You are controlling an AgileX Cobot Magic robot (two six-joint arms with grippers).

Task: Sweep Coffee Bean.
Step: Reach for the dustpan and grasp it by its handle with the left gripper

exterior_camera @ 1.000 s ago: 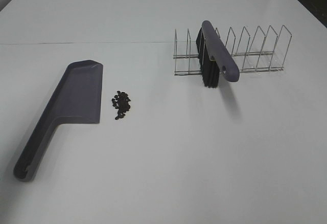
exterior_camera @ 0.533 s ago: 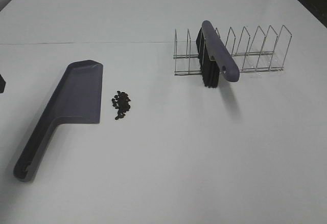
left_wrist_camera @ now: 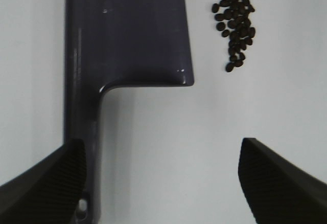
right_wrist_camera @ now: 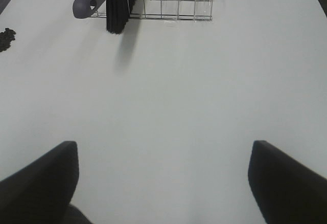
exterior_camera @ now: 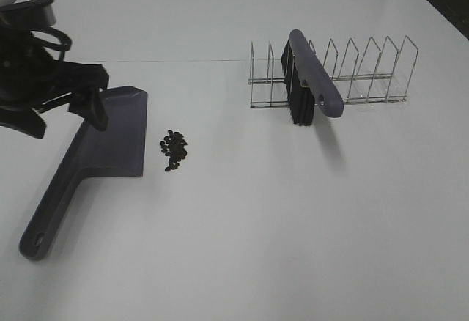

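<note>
White tabletop (exterior_camera: 242,240) carried everything. Toward the right in the high view stood a wire rack (exterior_camera: 366,79). On the left lay the grey-purple dustpan (exterior_camera: 117,134), flat, its long handle running toward the near edge. The left gripper (exterior_camera: 97,95) hovered over the pan's far left part, jaws spread wide and pinching nothing. In its wrist view one of the fingers (left_wrist_camera: 51,183) hung over the handle and the other over bare table. The right gripper (right_wrist_camera: 163,152) was likewise spread wide above bare table, nothing between its fingers, the rack ahead of it. A grey-purple brush (exterior_camera: 311,64) leaned in the rack's slots, black bristles down, its handle end poking forward. The coffee bean (exterior_camera: 174,150) cluster sat on the table just beside the pan's right edge, clear of it.
</note>
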